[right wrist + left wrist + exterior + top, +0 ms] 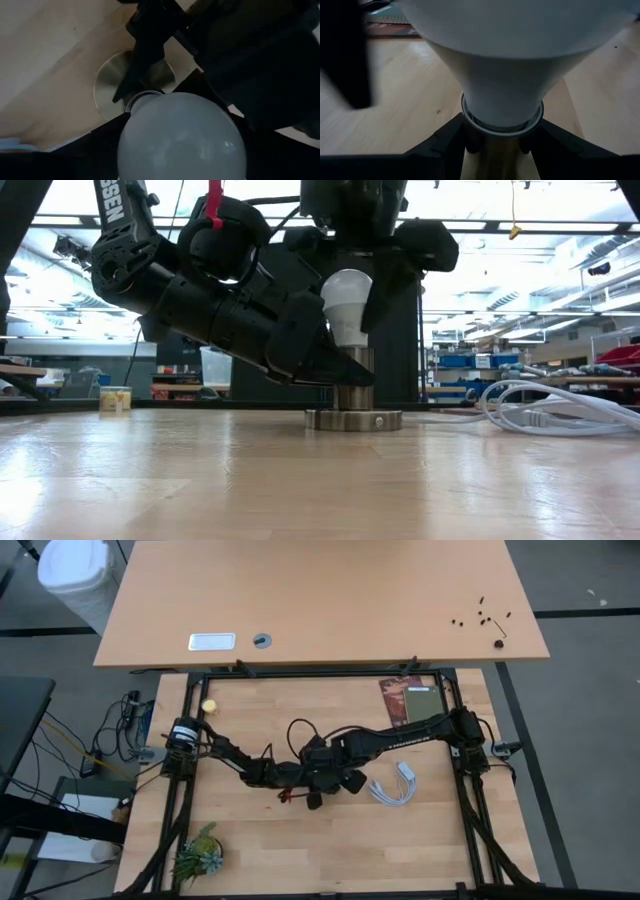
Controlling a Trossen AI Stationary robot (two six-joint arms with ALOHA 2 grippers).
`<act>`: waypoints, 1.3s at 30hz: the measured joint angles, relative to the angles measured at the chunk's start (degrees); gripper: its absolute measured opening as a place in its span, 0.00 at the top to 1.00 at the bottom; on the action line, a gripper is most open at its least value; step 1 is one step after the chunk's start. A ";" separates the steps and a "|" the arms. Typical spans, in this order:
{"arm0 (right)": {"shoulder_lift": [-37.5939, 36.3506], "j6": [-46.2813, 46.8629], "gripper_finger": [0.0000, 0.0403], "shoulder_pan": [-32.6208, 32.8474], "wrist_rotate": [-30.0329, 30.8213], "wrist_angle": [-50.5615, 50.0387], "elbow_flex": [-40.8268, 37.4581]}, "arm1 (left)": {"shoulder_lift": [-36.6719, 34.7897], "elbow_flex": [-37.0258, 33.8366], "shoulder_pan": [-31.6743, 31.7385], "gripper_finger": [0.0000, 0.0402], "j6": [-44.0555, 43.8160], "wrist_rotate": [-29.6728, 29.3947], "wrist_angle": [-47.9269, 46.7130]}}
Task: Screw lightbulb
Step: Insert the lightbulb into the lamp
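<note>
1. High view: both dark arms meet at the centre of the wooden table [420, 840]. The left tool [283, 778] reaches in from the left side of the frame and the right tool [318, 778] from the right; the lightbulb itself is hidden beneath them. A coiled white cable [395, 786] lies just right of centre, a small yellow-topped tub [209, 706] sits at upper left, and a little green plant [197, 853] at lower left.

2. Low view: the lightbulb [346, 305] stands upright at centre frame, its narrow base entering the metal socket [353, 402], whose flat disc rests on the table. The right tool [348, 275] comes down from above and closes around the frosted dome. The left tool [335, 370] slants in from the left, its fingertips at the socket's barrel just under the bulb.

3. Left wrist view: the lightbulb [502, 75] fills the upper frame; the dark fingers [447, 142] clamp the brass-coloured socket [495, 160] on both sides — bracing it.

4. Right wrist view: the dome [182, 137] sits between this arm's dark fingers [102, 145], with the socket disc [107, 82] below on the table.

5. Handling, as a judgement: the bulb looks light, smooth and fragile — probably slippery under hard pads. The widest part of the dome seems the best hold, with gentle pressure and the axis kept straight to avoid cross-threading.
</note>
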 joint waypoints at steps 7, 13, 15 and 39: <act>0.11 11.99 0.34 0.13 -1.04 0.11 -0.01 | 0.00 0.00 0.02 0.52 -0.10 0.09 -0.08; 0.17 28.14 0.31 0.60 -0.79 0.32 -0.07 | 0.00 0.02 -0.02 0.52 -0.32 0.37 -0.09; 0.20 35.76 0.28 0.71 -0.80 0.39 -0.10 | 0.00 0.02 -0.02 0.52 -0.36 0.42 -0.10; 0.27 53.37 0.20 0.10 -0.42 -0.96 1.83 | 0.00 0.04 -0.33 0.52 -0.82 -1.22 -0.22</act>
